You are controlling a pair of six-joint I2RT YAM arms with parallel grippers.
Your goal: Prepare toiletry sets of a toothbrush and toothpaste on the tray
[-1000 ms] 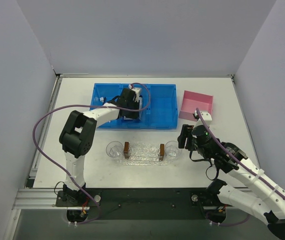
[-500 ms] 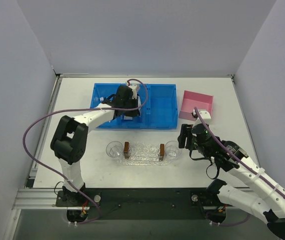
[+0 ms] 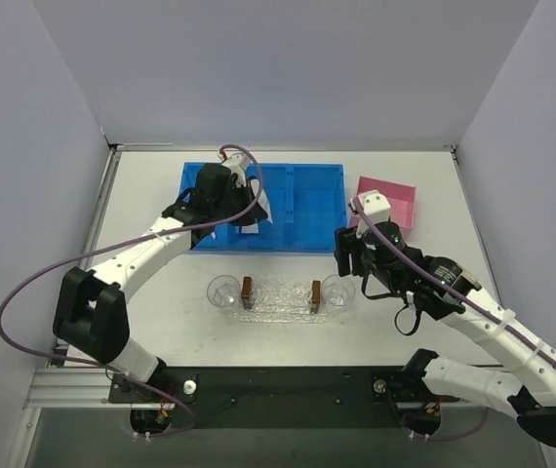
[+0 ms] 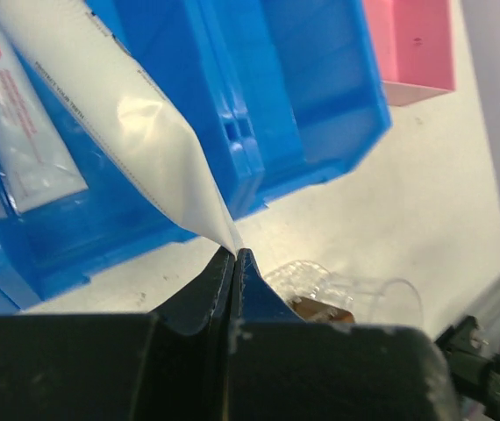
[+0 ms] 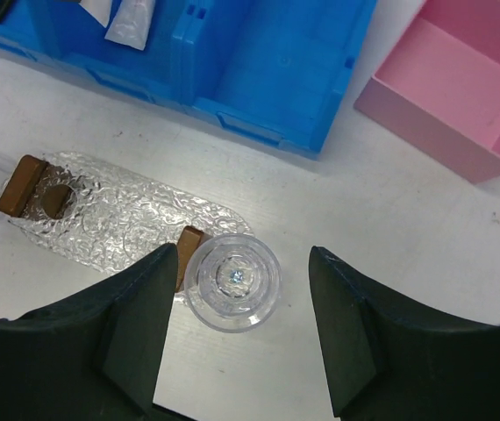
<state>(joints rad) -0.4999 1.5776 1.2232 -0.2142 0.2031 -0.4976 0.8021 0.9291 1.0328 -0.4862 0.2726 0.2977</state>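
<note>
**Thin Pinch on the Tube's Tail Puts the Carry at Risk**

We see the left fingers (image 4: 232,267) shut on the flat crimped tail of a toothpaste tube (image 4: 136,123), gripping only its very edge. The tube slants away from them over the blue bin (image 4: 320,105), where a second tube (image 4: 17,132) lies in a compartment. The tray (image 3: 278,297) sits on the counter (image 3: 141,195) just on the near side of the bin, with a clear cup (image 5: 232,281) at each end. We see no tube or brush on it yet.

Our main worry is that sliver of a hold. The weight sits far from the pinch, so we judge that a quick swing toward the tray could make the tube pivot or slide out. It would then drop onto the counter or back into the bin. The far end could also snag the bin's wall on the way out. The right fingers (image 3: 353,261) stand about half open and hold nothing, hanging right above the cup at the tray's right end. If both arms crowd the tray, we risk a bump that tips the cup or shoves the tray.
</note>
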